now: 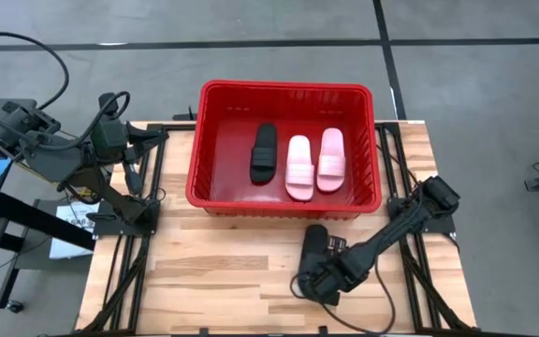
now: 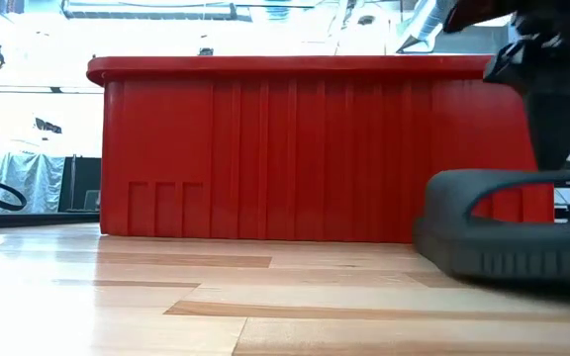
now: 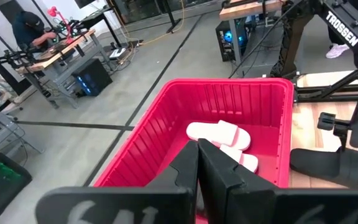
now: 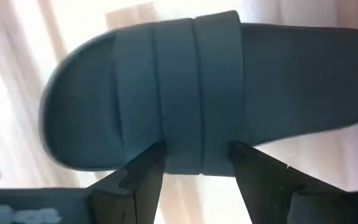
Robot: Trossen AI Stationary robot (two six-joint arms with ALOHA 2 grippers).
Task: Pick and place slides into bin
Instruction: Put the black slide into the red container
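Three slides [image 1: 299,161] inside bin [image 1: 215,192], one black slide [image 4: 216,93] on table [image 1: 223,271] near its front edge. Right gripper [image 4: 194,165] spread apart around strap; left gripper [image 3: 199,163] pressed together beyond left edge.

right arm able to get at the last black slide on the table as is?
Probably yes. The right gripper is directly over the black wide-strap slide sandal on the wooden table, open fingers straddling its strap, nothing between them.

Inside the red bin [image 1: 215,140] with ribbed walls lie one black slide [image 1: 264,153] and two light pink slides [image 1: 313,164]; another black slide [image 4: 204,93], ridged strap, lies outside it on pale striped wood
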